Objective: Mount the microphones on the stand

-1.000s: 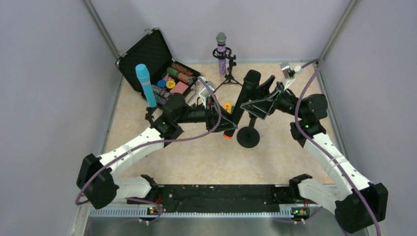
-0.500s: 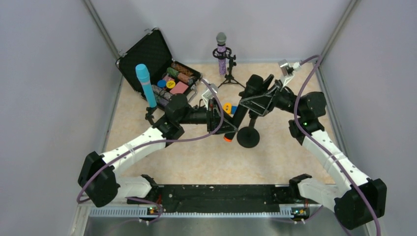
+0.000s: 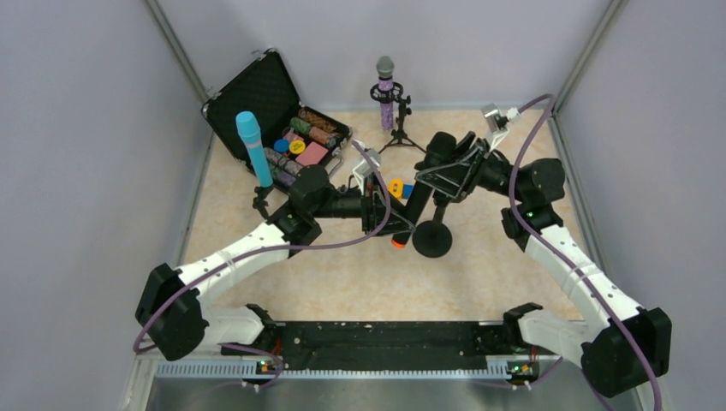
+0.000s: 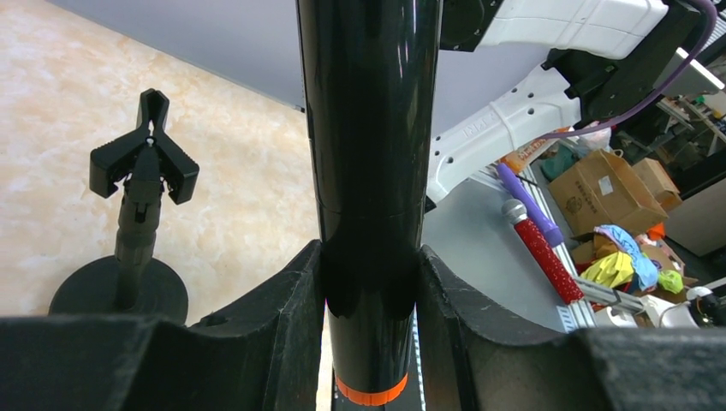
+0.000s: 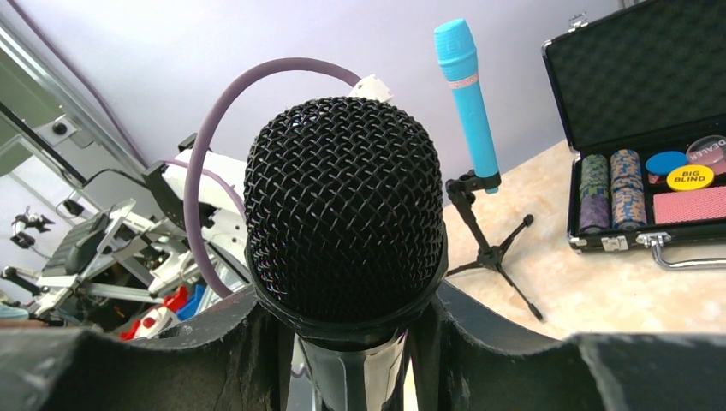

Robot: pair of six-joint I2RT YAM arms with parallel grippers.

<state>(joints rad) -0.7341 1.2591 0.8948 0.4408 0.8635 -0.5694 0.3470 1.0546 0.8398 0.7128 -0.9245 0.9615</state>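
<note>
The black microphone [image 3: 421, 190] with the orange end [image 4: 370, 392] hangs tilted over the table's middle, held by both arms. My left gripper [image 3: 392, 221] is shut on its lower body [image 4: 370, 171]. My right gripper [image 3: 439, 171] is shut just under its mesh head [image 5: 342, 214]. An empty round-base stand [image 3: 432, 238] with its clip [image 4: 145, 163] stands beside the orange end. The glittery purple microphone [image 3: 386, 92] sits upright in a tripod stand at the back. The light-blue microphone [image 3: 252, 147] stands in a stand on the left [image 5: 467, 94].
An open black case [image 3: 272, 90] of poker chips lies at the back left. A small yellow and blue object [image 3: 398, 187] lies behind the held microphone. Grey walls close in the table on three sides.
My right gripper has moved in onto the black microphone's head end and shut on it. The left gripper keeps its grip and has shifted slightly.
</note>
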